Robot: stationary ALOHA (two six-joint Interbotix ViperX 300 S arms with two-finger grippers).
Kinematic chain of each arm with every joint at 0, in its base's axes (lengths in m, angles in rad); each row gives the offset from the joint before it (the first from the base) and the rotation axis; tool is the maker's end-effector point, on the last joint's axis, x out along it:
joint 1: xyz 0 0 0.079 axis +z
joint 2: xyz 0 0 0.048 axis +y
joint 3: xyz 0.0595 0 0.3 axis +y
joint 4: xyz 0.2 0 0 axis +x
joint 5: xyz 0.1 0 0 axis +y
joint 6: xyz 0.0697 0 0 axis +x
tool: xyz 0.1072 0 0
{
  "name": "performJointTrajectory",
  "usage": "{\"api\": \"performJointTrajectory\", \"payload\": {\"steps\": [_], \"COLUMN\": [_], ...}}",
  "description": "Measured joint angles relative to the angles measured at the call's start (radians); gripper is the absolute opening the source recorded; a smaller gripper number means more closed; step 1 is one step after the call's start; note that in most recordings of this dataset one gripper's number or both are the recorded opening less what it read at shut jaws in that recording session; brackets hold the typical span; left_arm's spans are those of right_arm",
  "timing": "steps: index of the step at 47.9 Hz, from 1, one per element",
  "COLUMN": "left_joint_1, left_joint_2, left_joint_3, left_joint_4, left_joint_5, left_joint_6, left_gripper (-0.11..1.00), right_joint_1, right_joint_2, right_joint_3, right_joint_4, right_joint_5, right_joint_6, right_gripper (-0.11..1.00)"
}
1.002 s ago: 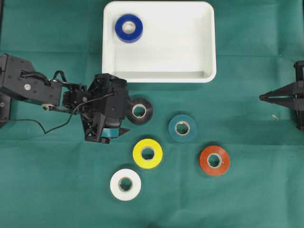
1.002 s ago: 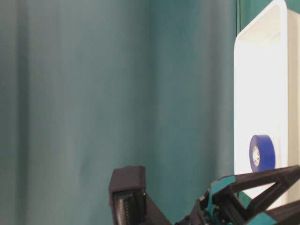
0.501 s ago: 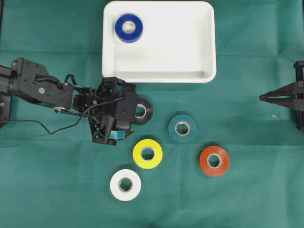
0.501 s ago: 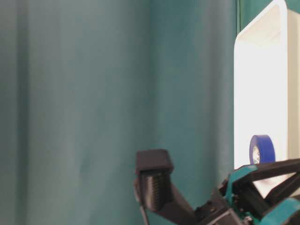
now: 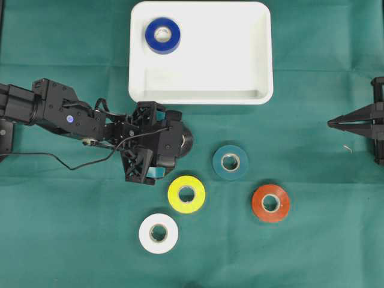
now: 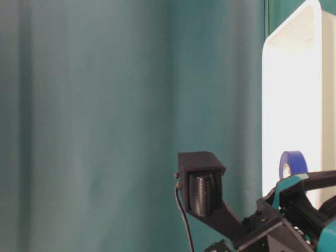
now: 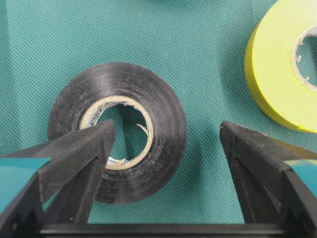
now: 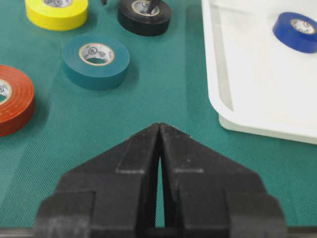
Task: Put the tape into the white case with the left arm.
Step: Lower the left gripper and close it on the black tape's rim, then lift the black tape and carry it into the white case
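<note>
- Straddling the black tape (image 7: 116, 131), the left gripper (image 7: 166, 141) is spread open, one finger (image 7: 81, 148) inside its hole, grasping nothing.
- White case (image 5: 258, 54) sits just above; yellow tape (image 5: 186, 194) close below.
- Right gripper (image 8: 159, 136) is clenched empty.

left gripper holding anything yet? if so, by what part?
Nothing held. The left gripper is open, one finger over the core hole of the black tape roll, the other outside its rim.
</note>
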Motion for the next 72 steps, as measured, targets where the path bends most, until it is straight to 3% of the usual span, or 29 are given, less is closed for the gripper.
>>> {"api": "performJointTrajectory", "payload": {"steps": [26,30,39,58,72], "left_joint_1": [-0.006,-0.005,-0.006,-0.008,-0.003], "left_joint_2": [0.046,0.044,0.043,0.04,-0.083], "left_joint_3": [-0.015,-0.015,-0.017,-0.021,-0.021], "left_joint_4": [-0.002,0.0,-0.002,-0.002,-0.002], "left_joint_5": [-0.014,-0.014,-0.014,-0.003,0.044], "left_joint_6": [0.0,0.0,-0.003,-0.002,-0.002], "left_gripper": [0.88,0.76,0.28,0.27,0.25], "right_joint_1": [0.0,0.0,0.0,0.0,0.0], "right_joint_2": [0.0,0.0,-0.002,-0.002,0.0], "right_joint_3": [0.0,0.0,0.0,0.0,0.0], "right_joint_4": [-0.002,0.0,0.0,0.0,-0.002], "right_joint_5": [0.002,0.002,0.002,0.002,0.002], "right_joint_6": [0.0,0.0,0.0,0.0,0.0], "right_gripper": [-0.09,-0.09,-0.09,-0.09,-0.09]}}
